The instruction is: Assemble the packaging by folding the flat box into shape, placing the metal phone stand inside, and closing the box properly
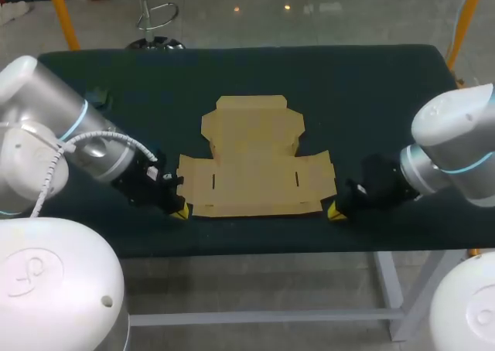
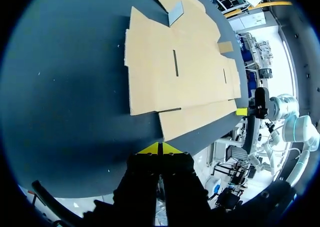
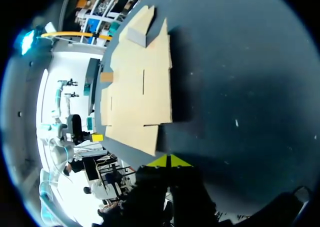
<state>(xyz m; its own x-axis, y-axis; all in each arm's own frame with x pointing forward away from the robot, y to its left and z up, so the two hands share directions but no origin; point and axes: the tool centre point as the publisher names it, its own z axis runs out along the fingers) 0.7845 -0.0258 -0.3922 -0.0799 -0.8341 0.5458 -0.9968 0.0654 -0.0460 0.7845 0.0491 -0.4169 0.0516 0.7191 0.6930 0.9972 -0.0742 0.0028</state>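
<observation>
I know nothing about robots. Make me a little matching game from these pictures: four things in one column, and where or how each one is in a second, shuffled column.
Things:
1. flat box
2. left gripper
3. right gripper
4. table

Places or states:
a. dark, under everything else
b. shut, by the box's near left corner
c. unfolded, lying flat mid-table
d. shut, by the box's near right corner

Pairs: 1-c, 2-b, 3-d, 4-a.
</observation>
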